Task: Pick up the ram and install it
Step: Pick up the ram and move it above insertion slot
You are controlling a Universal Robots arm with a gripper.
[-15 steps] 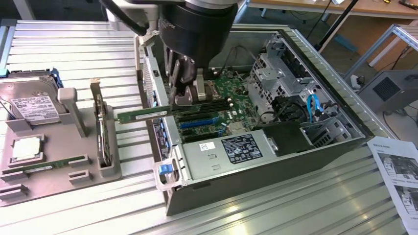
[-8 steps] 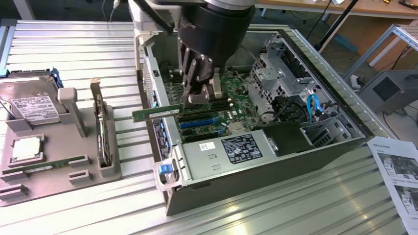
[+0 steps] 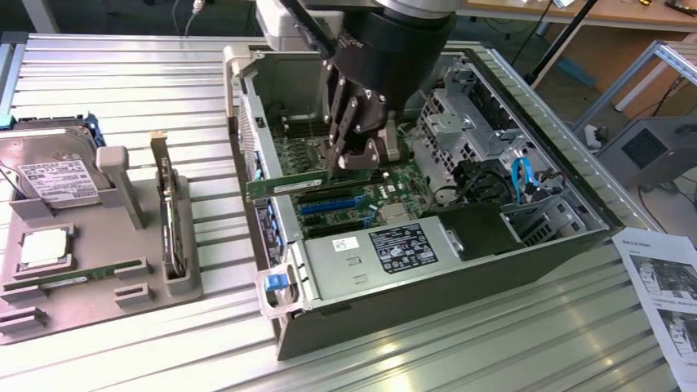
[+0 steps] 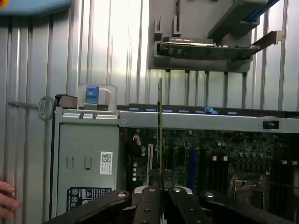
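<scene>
The ram (image 3: 294, 184) is a long thin green stick, held level above the open computer case (image 3: 360, 306). My gripper (image 3: 354, 162) is above the case and is shut on the stick's end nearer the exterior view's right. The other end points toward the case wall on the exterior view's left. In the wrist view the ram (image 4: 160, 126) shows edge-on as a thin line rising from between the black fingers (image 4: 147, 198), over the motherboard (image 4: 210, 158).
A grey holder (image 3: 65, 306) at the exterior view's left carries a hard drive (image 3: 55, 175), a silver processor (image 3: 42, 247), a dark expansion card (image 3: 171, 220) and another thin green board (image 3: 87, 275). The power supply (image 3: 381, 249) fills the case's near end. Fingertips of a hand (image 4: 7, 198) show beside the case.
</scene>
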